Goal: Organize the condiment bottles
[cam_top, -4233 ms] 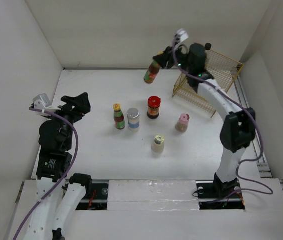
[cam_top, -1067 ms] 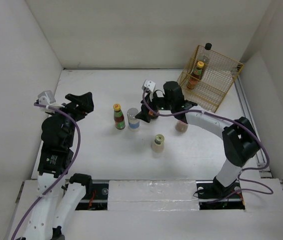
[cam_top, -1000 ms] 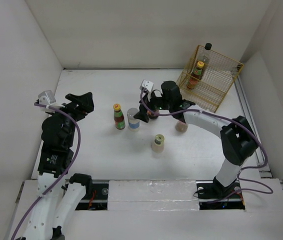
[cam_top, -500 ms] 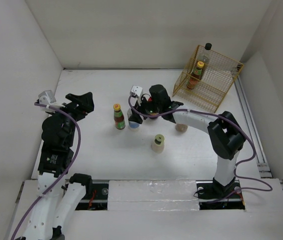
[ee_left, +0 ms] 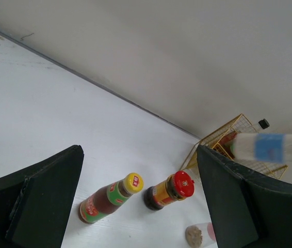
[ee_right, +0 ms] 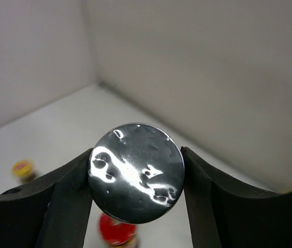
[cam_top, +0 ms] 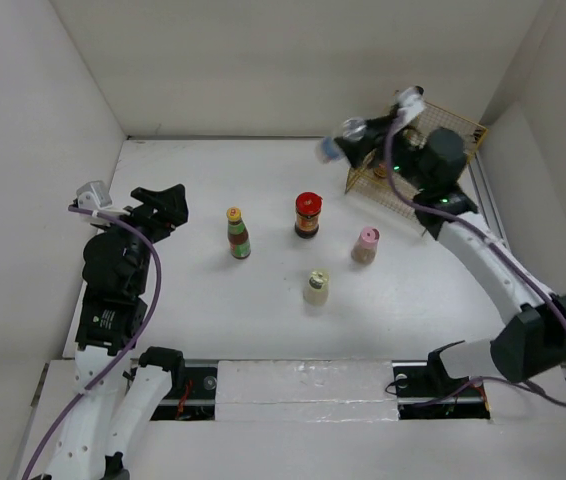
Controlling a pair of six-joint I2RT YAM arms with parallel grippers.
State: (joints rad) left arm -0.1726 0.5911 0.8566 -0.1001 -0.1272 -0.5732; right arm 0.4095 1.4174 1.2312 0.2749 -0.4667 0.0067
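Right gripper (ee_right: pixel 135 173) clamped on silver-capped jar (cam_top: pixel 338 140), axis near horizontal, just left of basket (cam_top: pixel 460 129); left gripper (cam_top: pixel 167 207) open, far off

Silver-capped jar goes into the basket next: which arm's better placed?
Right. The right end effector is shut on the silver-capped jar, aloft beside the yellow wire basket. The left end effector is open and empty, far from the basket.

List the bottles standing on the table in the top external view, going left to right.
yellow-capped bottle → red-capped jar → pink-capped bottle. The cream-capped bottle stands nearer the arms and almost in line with the red-capped jar, so its place in the order is unclear.
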